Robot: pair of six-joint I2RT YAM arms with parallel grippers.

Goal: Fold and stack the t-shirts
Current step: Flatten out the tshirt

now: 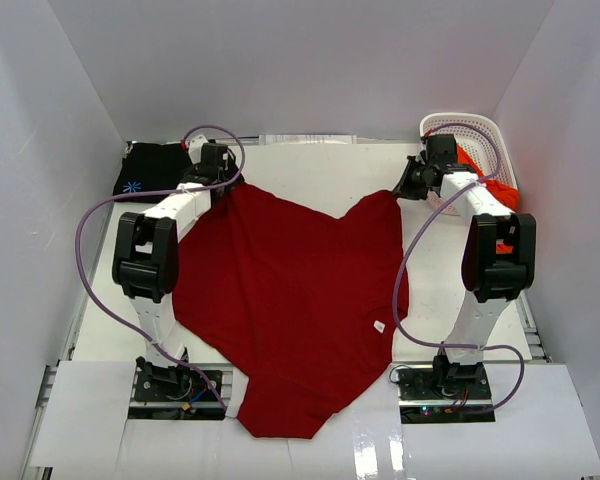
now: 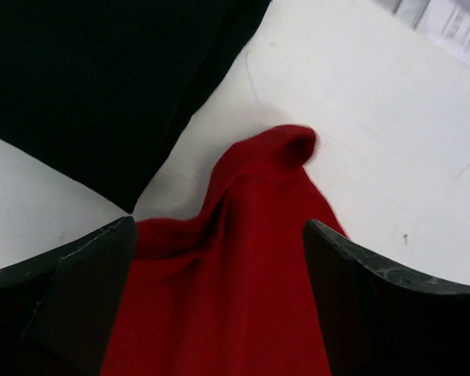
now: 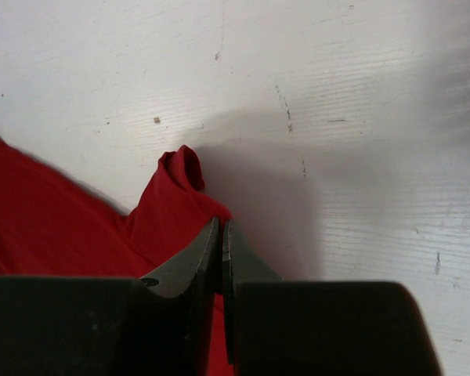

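The dark red t-shirt [image 1: 290, 290] lies spread on the table, its two far corners drawn out to the left and right. My left gripper [image 1: 223, 180] is over the far left corner. In the left wrist view it [image 2: 219, 229] is open, with the red cloth [image 2: 243, 258] lying between the jaws. My right gripper [image 1: 405, 190] is at the far right corner, and in the right wrist view it [image 3: 221, 225] is shut on the red cloth [image 3: 164, 211]. The black t-shirt [image 1: 150, 165] with a blue print lies folded at the far left and also shows in the left wrist view [image 2: 94, 78]. The orange-red t-shirt [image 1: 477, 165] sits in the basket.
The white slotted basket [image 1: 475, 128] stands at the far right corner, just behind my right arm. White walls enclose the table on three sides. Purple cables loop from both arms over the table.
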